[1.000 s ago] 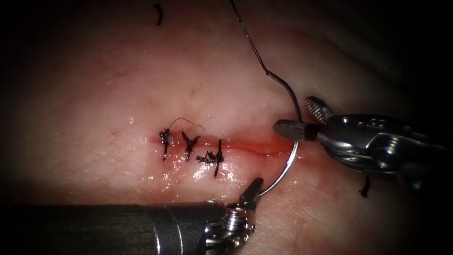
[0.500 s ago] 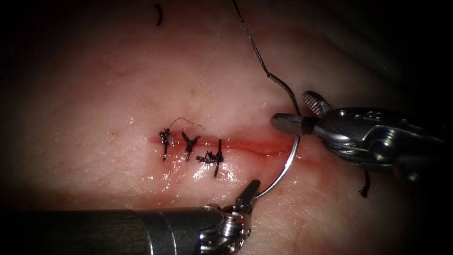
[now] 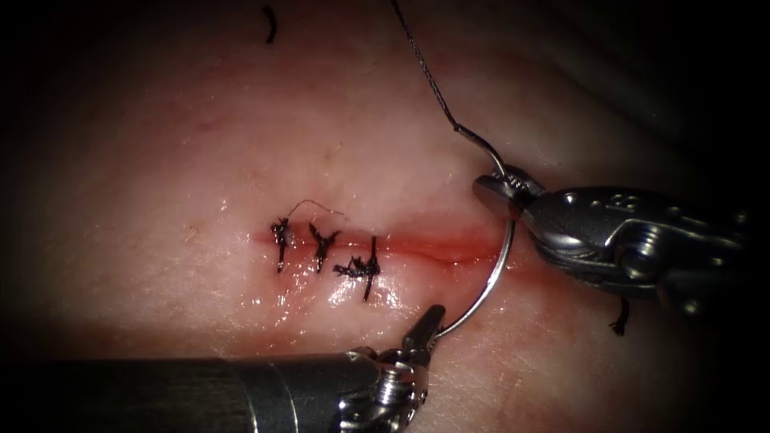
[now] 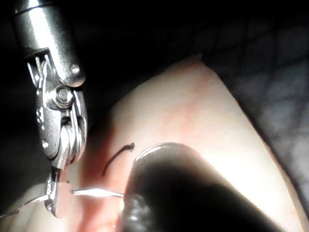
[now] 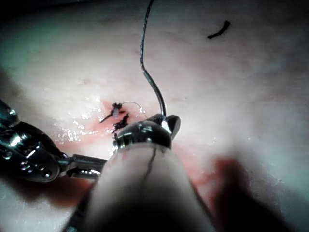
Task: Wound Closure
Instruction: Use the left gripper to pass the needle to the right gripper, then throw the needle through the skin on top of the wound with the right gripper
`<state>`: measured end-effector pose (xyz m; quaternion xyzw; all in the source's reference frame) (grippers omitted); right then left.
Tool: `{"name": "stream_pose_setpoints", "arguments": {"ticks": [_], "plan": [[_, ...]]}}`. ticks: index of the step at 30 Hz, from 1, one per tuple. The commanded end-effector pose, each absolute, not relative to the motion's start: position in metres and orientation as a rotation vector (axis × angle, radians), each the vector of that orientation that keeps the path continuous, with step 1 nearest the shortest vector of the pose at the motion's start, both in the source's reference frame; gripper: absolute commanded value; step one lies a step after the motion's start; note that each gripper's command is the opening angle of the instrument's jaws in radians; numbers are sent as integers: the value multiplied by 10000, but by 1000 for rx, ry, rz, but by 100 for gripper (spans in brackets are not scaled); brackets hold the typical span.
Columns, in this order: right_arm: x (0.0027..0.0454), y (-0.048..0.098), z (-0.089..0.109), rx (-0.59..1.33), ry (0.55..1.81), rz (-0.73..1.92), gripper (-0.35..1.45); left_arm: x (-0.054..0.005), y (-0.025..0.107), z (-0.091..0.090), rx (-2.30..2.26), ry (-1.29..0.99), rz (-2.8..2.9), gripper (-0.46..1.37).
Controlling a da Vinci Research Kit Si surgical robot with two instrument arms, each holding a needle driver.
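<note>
L tool (image 3: 433, 317) comes in from the near left, fingers pressed together on the needle (image 3: 491, 281) at its near end, prob the tip end. R tool (image 3: 501, 188) comes from the right, fingers closed on the same needle up near the swaged end, just below where the thread (image 3: 425, 68) joins. So both tools are on the needle at once, one per end. Reads like a handover grip, judgement only.

Needle arcs across the right end of the cut (image 3: 433, 248), clear of the tissue (image 3: 200, 160) as far as I can tell, not buried. Thread runs from the swage up and away to the far side.

Three tied stitches (image 3: 321, 252) sit on the left part of the cut; right part is open w/ red fluid (image 3: 449, 244) along it. Loose cut thread bits: one far left (image 3: 269, 24), one right under the R tool (image 3: 619, 321).

No containers in the scene.
</note>
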<state>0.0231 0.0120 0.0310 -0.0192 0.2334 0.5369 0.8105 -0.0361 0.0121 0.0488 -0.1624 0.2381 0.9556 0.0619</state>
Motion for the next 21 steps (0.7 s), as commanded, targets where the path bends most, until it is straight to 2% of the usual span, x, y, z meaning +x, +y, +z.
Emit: {"name": "stream_pose_setpoints", "arguments": {"ticks": [1, 3, 4, 7, 8, 9, 11, 16, 21], "plan": [[231, 120, 307, -45, 495, 1150, -35, -359, 122, 488, -504, 719, 2898, -35], [230, 120, 305, -43, 496, 1149, -35, -357, 124, 489, -506, 719, 2896, 1], [229, 119, 303, -42, 497, 1148, -35, -356, 127, 488, -508, 718, 2893, 36], [226, 120, 302, -38, 499, 1146, -35, -353, 134, 487, -520, 744, 2855, 96], [225, 121, 302, -34, 504, 1144, -35, -351, 137, 485, -527, 764, 2826, 113], [225, 122, 303, -31, 502, 1143, -35, -350, 139, 485, -533, 785, 2798, 120], [224, 124, 304, -19, 513, 1140, -35, -349, 142, 483, -546, 831, 2737, 109], [223, 130, 304, 11, 551, 1138, -35, -344, 141, 480, -589, 843, 2714, 104], [218, 133, 303, 30, 608, 1122, -35, -332, 143, 476, -813, 710, 2666, 93]]}}
